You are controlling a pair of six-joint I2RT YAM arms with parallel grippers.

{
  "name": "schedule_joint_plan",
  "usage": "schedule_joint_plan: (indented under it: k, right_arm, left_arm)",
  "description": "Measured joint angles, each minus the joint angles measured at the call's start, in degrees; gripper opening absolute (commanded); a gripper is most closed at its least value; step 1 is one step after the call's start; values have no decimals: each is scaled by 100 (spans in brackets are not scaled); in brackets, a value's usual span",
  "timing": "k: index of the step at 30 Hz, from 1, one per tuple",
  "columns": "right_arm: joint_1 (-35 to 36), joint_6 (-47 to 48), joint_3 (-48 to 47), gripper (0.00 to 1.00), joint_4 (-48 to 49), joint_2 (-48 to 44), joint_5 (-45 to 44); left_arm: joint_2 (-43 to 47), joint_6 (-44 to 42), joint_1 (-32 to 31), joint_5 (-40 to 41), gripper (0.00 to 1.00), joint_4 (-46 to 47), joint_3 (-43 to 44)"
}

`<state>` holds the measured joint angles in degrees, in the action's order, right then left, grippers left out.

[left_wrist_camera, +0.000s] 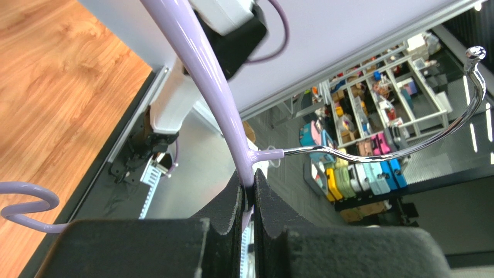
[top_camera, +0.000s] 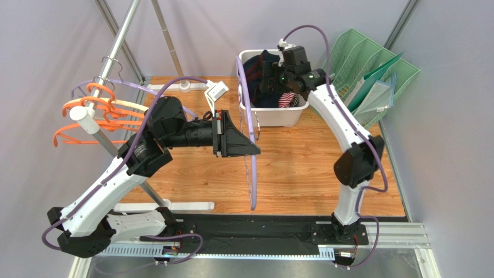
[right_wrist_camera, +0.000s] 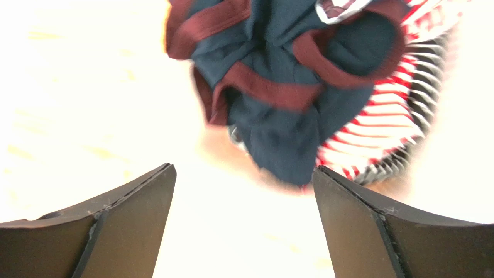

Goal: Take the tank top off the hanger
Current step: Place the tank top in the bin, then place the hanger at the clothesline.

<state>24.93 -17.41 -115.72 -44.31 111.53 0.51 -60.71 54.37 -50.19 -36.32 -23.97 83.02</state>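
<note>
My left gripper (top_camera: 255,149) is shut on a bare lilac hanger (top_camera: 250,124) and holds it upright over the table's middle. In the left wrist view the black pads (left_wrist_camera: 229,209) pinch the hanger (left_wrist_camera: 197,63) just below its metal hook (left_wrist_camera: 417,147). The navy tank top with maroon trim (right_wrist_camera: 272,87) lies crumpled in the white basket (top_camera: 278,114), over a red-and-white striped garment (right_wrist_camera: 400,127). My right gripper (top_camera: 268,78) hangs open and empty just above that pile, its dark fingers (right_wrist_camera: 133,208) spread wide.
A metal clothes rack (top_camera: 113,63) at the left carries orange hangers (top_camera: 87,116) and its foot bar (top_camera: 168,205) lies on the wooden table. A green file organiser (top_camera: 371,75) stands at the back right beside the basket.
</note>
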Motion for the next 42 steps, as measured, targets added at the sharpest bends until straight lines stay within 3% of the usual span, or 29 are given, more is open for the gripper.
schedule_joint_plan:
  k: [10, 18, 23, 28, 32, 38, 42]
  right_arm:
    - [199, 203, 1414, 99, -181, -2129, -28]
    - [1110, 210, 3335, 100, -238, -3978, 2]
    - [1294, 345, 4321, 99, -109, -5490, 487]
    - [1346, 575, 5193, 95, 146, -6970, 1075]
    - [1349, 658, 5545, 84, 564, -7447, 1620]
    - [1370, 629, 5877, 75, 1464, -7248, 2297]
    - [1397, 570, 5932, 57, 1930, -7018, 2367]
  left_arm:
    - [-380, 232, 0, 817, 0, 415, 345]
    - [-529, 138, -4, 2730, 0, 579, 649]
    - [-638, 195, -2, 3860, 0, 667, 608]
    - [-511, 446, -2, 4492, 0, 885, 269]
    - [-492, 763, -2, 4603, 0, 1008, 221]
    - [-466, 1366, -2, 4391, 0, 1200, 168]
    - [-455, 1727, -4, 4127, 0, 1292, 131]
